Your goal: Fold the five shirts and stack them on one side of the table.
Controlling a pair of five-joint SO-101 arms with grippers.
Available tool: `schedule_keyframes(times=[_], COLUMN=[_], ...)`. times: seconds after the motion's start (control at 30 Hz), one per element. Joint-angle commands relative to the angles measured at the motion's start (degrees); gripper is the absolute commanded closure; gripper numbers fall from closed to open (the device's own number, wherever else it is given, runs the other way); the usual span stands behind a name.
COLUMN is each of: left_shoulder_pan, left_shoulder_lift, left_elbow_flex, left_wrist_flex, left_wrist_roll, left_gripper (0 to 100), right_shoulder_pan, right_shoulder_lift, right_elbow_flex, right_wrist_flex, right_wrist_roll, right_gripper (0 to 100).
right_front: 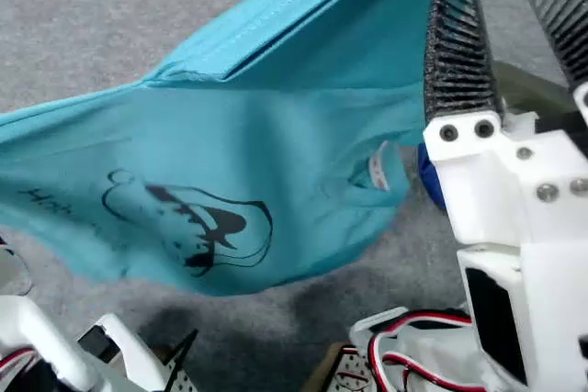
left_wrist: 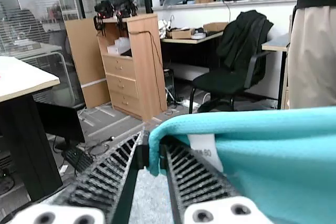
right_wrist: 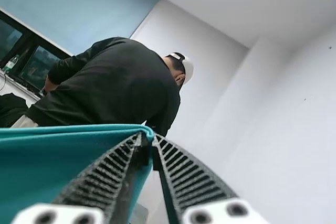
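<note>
A turquoise shirt [right_front: 276, 135] with a black print hangs stretched in the air above the grey table [right_front: 83, 34]. My left gripper [left_wrist: 152, 153] is shut on one edge of the shirt [left_wrist: 262, 150], close to its white label. My right gripper [right_wrist: 147, 140] is shut on another edge of the shirt [right_wrist: 58, 156]. In the high view an arm with black ribbed fingers [right_front: 457, 39] rises at the right and pinches the shirt's upper edge. The shirt's other end runs off the left edge of that view.
A dark blue object [right_front: 428, 179] and an olive one [right_front: 528, 89] lie on the table behind the raised arm. Arm bases and cables [right_front: 404, 355] line the near edge. A person in a dark top [right_wrist: 115, 87] stands beyond the table.
</note>
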Motion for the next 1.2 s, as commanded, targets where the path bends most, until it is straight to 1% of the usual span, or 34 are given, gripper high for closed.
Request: schedule_keyframes(times=[0.0, 0.2, 0.33, 0.5, 0.7, 0.9, 1.0, 1.07, 1.17], left_shoulder_pan=[-1.05, -1.14, -1.14, -0.62, -0.97, -0.53, -0.44, 1.32, 5.8], left_shoulder_lift=[0.04, -0.22, -4.79, -12.79, -17.27, -17.36, -17.45, -17.36, -17.36], left_elbow_flex=[0.26, -0.35, -0.26, 0.18, 0.26, 0.53, 4.13, 8.09, 17.14], left_wrist_flex=[0.18, 0.18, -0.09, -0.26, 0.09, 0.18, -0.44, -1.85, -9.49], left_wrist_roll=[0.0, -0.7, -4.66, -9.58, -10.02, -9.93, -9.93, -9.93, -9.93], left_gripper=[98, 98, 98, 98, 98, 98, 98, 98, 98], right_shoulder_pan=[0.92, 0.92, 1.01, 1.1, 1.1, 0.92, 0.92, 0.84, 0.84], right_shoulder_lift=[-0.75, -0.66, -0.84, -1.71, -5.41, -3.03, -0.04, 2.86, 8.92], right_elbow_flex=[-0.4, -0.31, -0.31, -0.84, -0.31, -0.31, -0.31, -0.31, -0.31], right_wrist_flex=[-1.49, -1.41, -1.32, 2.81, 3.52, 5.54, 5.63, 5.36, 3.87], right_wrist_roll=[-1.49, -1.49, -1.49, -1.32, -1.23, -1.23, -1.41, -1.49, -1.49], right_gripper=[99.7, 99.7, 99.7, 99.7, 99.7, 99.7, 99.7, 99.7, 99.7])
